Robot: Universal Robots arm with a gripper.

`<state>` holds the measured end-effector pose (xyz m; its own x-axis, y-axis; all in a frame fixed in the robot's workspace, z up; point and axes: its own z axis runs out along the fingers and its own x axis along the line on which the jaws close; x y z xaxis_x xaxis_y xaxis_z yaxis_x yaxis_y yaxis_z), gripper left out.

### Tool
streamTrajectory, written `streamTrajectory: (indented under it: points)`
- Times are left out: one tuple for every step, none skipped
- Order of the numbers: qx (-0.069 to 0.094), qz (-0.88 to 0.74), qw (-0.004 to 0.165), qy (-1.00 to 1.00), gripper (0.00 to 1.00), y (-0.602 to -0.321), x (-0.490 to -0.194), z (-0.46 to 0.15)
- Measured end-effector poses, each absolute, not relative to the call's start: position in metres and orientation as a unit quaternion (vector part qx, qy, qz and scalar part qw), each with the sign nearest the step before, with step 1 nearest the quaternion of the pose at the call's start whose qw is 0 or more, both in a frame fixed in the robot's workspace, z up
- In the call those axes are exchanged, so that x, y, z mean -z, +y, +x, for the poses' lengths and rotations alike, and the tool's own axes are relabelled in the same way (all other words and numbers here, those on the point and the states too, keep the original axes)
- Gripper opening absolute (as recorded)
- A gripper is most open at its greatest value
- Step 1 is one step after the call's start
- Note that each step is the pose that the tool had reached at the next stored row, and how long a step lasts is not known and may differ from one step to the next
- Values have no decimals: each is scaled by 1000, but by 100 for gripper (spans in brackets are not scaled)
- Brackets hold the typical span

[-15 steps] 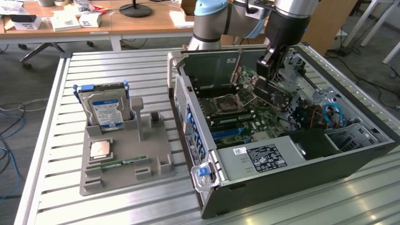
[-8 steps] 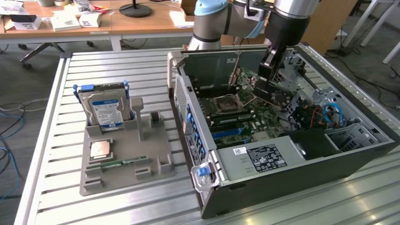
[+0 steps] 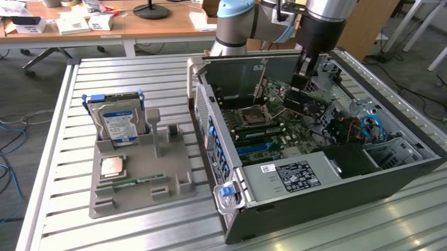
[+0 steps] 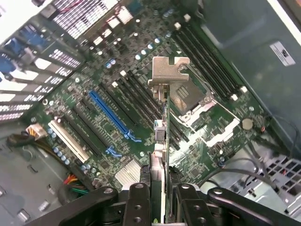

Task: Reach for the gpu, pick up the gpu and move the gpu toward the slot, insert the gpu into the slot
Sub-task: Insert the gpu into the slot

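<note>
GPU (image 3: 304, 99) is up in the air inside the open case (image 3: 335, 193), clamped btwn the fingers (image 4: 141, 202) of the gripper (image 4: 162, 190). They're closed on the card, holding it by one end, w/ the silver bracket (image 4: 168, 70) at the far end, twd the motherboard (image 4: 221, 141). Doesn't look to be touching the board.

Step in hand, by my read: carrying twd the slot (image 4: 109, 115). Pick-up done, insertion not begun. In wrist view the card hangs over the black mem connectors (image 4: 141, 101) beside the CPU socket (image 4: 188, 96), apart from the blue slot & not in line w/ it.

Seating it prob. calls for a shift across, turning the card so its contact edge runs along the slot, then a straight, even push.
</note>
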<state>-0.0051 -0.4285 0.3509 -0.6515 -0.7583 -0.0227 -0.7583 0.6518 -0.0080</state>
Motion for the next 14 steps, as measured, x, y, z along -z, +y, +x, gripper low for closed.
streamTrajectory:
  points:
    - [-1,-425,12,905,26,-429,-351,-5]
    - [-1,-432,12,902,26,-429,-350,-5]
    - [-1,-439,12,898,26,-429,-350,-5]
    - [-1,-446,12,895,26,-429,-350,-5]
    - [-1,-454,11,891,26,-429,-350,-5]
    - [-1,-461,11,887,26,-429,-350,-5]
    - [0,-468,11,884,26,-429,-349,-5]
    - [0,-475,11,880,26,-428,-349,-5]
    - [0,-482,11,876,26,-429,-349,-5]
    - [0,-490,11,872,26,-429,-349,-5]
    - [0,-497,11,868,26,-429,-348,-5]
    - [0,-504,11,864,26,-429,-348,-5]
    - [0,-511,11,859,26,-429,-348,-5]
    - [0,-518,10,855,26,-429,-348,-5]
